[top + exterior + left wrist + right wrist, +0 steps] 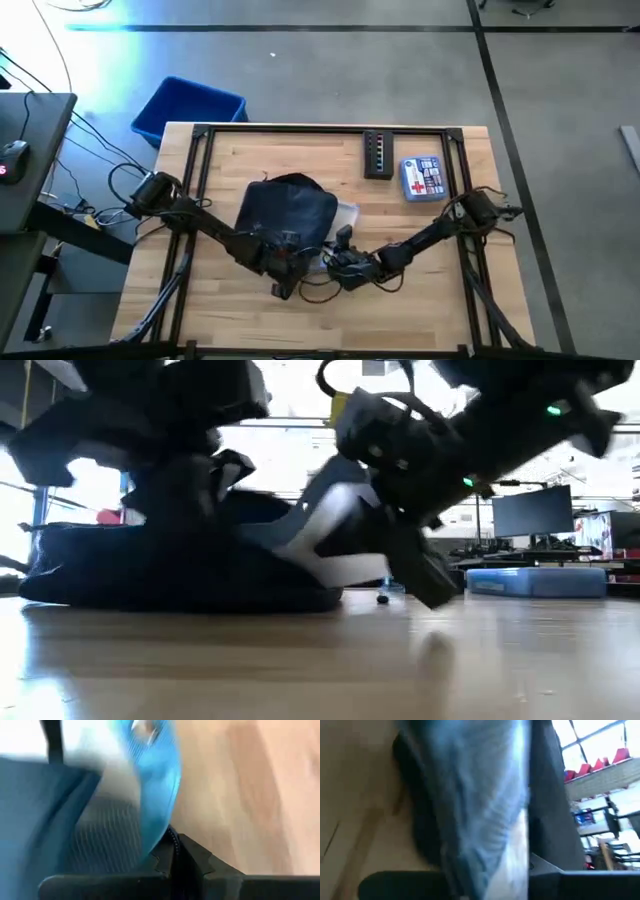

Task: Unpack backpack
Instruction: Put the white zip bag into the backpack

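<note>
We see the left claw (283, 288) and right claw (338, 262) at the near edge of the backpack (288, 212); the left one is closed on its fabric, but we cannot tell the right claw's state. The backpack, soft navy fabric, rounded, lies mid-tabletop (420, 300). Farther back lie a first-aid box (421, 178) and a black bar (378, 154).

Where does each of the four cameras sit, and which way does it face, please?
High view: overhead, looking straight down at the table, backpack and both arms.
Low view: at tabletop height, looking level across; arms descend over the backpack.
Left wrist view: past the left gripper, onto blue fabric.
Right wrist view: up against fabric, room beyond.
High and low views share the first-aid box.
</note>
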Robot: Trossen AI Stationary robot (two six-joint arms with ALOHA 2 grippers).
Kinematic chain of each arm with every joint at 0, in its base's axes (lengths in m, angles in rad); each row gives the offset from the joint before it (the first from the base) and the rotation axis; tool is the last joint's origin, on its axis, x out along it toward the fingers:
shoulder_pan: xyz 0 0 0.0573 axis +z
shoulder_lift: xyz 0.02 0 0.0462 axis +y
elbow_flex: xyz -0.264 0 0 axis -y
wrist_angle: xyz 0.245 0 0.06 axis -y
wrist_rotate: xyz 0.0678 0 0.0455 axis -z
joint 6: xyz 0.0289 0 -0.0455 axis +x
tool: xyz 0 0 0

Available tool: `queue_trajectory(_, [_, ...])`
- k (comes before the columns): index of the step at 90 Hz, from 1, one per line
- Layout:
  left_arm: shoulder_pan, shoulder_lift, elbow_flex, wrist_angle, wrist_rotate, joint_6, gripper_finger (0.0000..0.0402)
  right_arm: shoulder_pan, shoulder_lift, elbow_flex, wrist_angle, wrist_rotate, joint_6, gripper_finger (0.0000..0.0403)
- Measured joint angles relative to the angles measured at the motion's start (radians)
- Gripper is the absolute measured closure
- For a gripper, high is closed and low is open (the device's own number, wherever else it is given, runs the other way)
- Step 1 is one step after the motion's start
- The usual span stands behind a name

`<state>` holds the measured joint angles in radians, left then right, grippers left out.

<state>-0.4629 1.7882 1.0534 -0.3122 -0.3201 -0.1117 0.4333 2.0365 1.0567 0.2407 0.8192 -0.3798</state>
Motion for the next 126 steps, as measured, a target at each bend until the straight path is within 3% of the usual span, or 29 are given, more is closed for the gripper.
queue_trajectory(22, [0.004,0.0,0.0,0.159,0.043,0.075,0.0401,-0.051,0.001,0.045,0.062,-0.095,-0.007,0.0403])
queue_trajectory(44, [-0.027,0.0,0.0,0.184,0.07,0.105,0.0401,-0.115,0.002,0.048,0.234,-0.264,0.009,0.0403])
queue_trajectory(57, [-0.062,0.0,0.0,0.183,0.075,0.104,0.0401,-0.111,0.002,0.048,0.294,-0.414,0.014,0.0403])
queue_trajectory(71, [-0.111,0.0,0.001,0.192,0.099,0.033,0.0401,-0.128,0.008,0.049,0.302,-0.693,0.117,0.0403])
queue_trajectory(92, [-0.184,0.0,0.002,0.175,0.103,-0.177,0.0374,-0.132,0.033,0.05,0.254,-0.663,0.114,0.0403])
queue_trajectory(107, [-0.23,-0.052,0.002,0.16,0.25,-0.359,0.0333,-0.121,0.034,0.05,0.233,-0.644,0.116,0.0403])
queue_trajectory(126, [-0.322,-0.181,0.002,0.135,0.16,-0.465,0.0316,-0.109,0.034,0.051,0.22,-0.629,0.111,0.0403])
